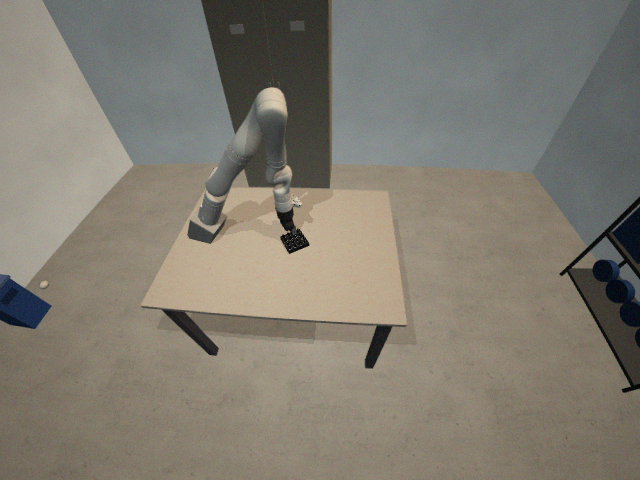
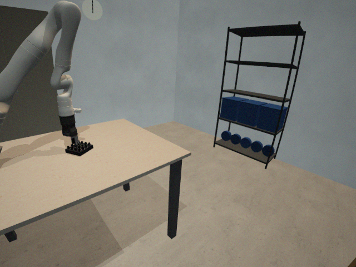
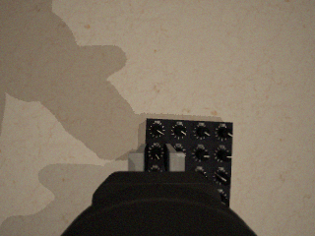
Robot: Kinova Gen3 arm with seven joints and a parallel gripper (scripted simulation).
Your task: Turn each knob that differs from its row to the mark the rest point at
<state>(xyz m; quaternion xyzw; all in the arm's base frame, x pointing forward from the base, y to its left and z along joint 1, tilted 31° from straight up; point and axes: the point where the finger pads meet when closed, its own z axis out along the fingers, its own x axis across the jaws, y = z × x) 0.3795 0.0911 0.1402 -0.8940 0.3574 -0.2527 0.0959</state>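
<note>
Turning the knobs: the step in hand looks like setting one knob (image 3: 156, 151), in the second row from the top of the wrist view, probably C4 by where the names seem printed. Its line slants down and right, while the two visible neighbours farther along that row point more nearly right, so it reads as the odd one.
Knob box: on the bench (image 1: 351, 258) (image 2: 114, 149) (image 3: 266, 74), under the claw; the box (image 1: 297, 250) (image 2: 73, 152) (image 3: 189, 143) appears to sit level, its feet too small to see.
Claw: partly open, fingers apart, one each side of that knob; the claw (image 1: 293, 230) (image 2: 74, 139) (image 3: 156, 152) is clamped on nothing. A gap shows beside the knob, though light contact lower down cannot be ruled out.
Next move: if the line is short of its mark, the claw needs to close and twist; if another grip angle is needed, it should first clear the knob and rotate.
Rows: several knobs lie hidden behind the gripper body, so the full count of odd ones cannot be told.
Risk: a finger could brush a neighbouring knob, or drag the box.
</note>
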